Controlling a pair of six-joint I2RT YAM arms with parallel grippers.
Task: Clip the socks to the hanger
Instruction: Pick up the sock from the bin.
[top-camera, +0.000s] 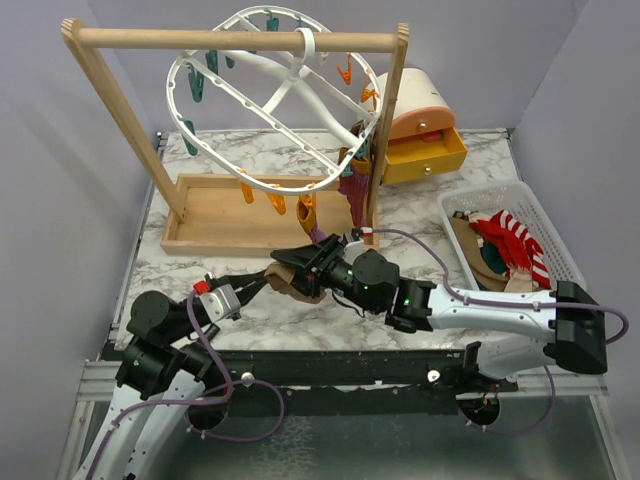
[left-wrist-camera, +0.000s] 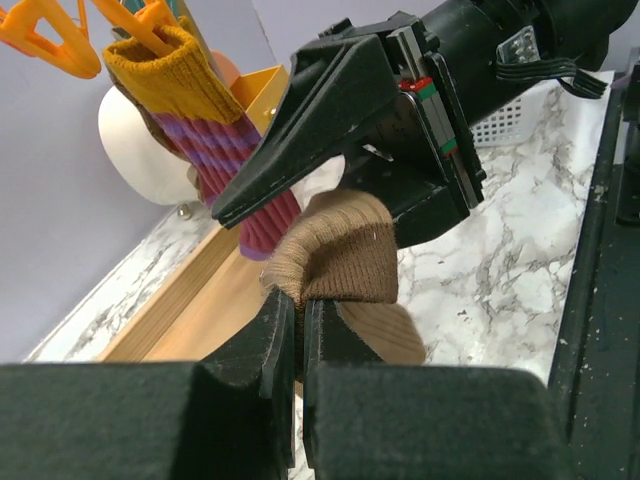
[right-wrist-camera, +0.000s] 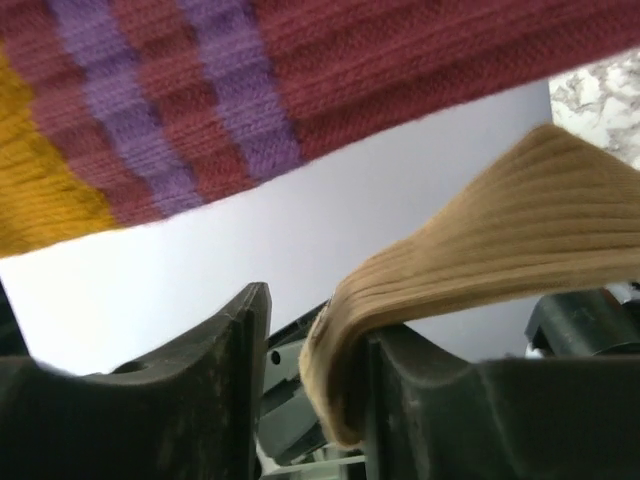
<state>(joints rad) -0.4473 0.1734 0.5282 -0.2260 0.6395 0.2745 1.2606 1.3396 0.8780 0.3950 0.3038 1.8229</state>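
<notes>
Left pincer (left-wrist-camera: 298, 300): jaws pressed together on a fold at the edge of the tan sock (left-wrist-camera: 345, 250). The fabric bunches up right above the tips. I read it as a firm pinch.

Right pincer (right-wrist-camera: 315, 320): jaws narrowly parted. From its own camera the tan sock drapes over one finger and hangs into the gap. Background shows between the fabric and the other finger, so nothing is clamped there.

The two pincers meet nose to nose high over the marble table (top-camera: 420, 230), the tan sock bridging them. The rest of the sock sags below the left pincer's tips.

Maroon sock (left-wrist-camera: 225, 150), purple stripes, mustard cuff: hangs just above and beyond the right pincer's tips, cuff gripped by an orange clip (left-wrist-camera: 150, 20). I cannot tell whether it brushes the tan sock.

Hanger (top-camera: 270, 184): white ring, tilted, hooked on the bar of the wooden rack (top-camera: 230, 40), up and away from both pincers. More orange and teal clips dangle from its rim.

Basket (top-camera: 555, 235): well off to the right pincer's outer side, beside its arm, with a red-and-white striped sock (top-camera: 510, 240) and others lying inside
</notes>
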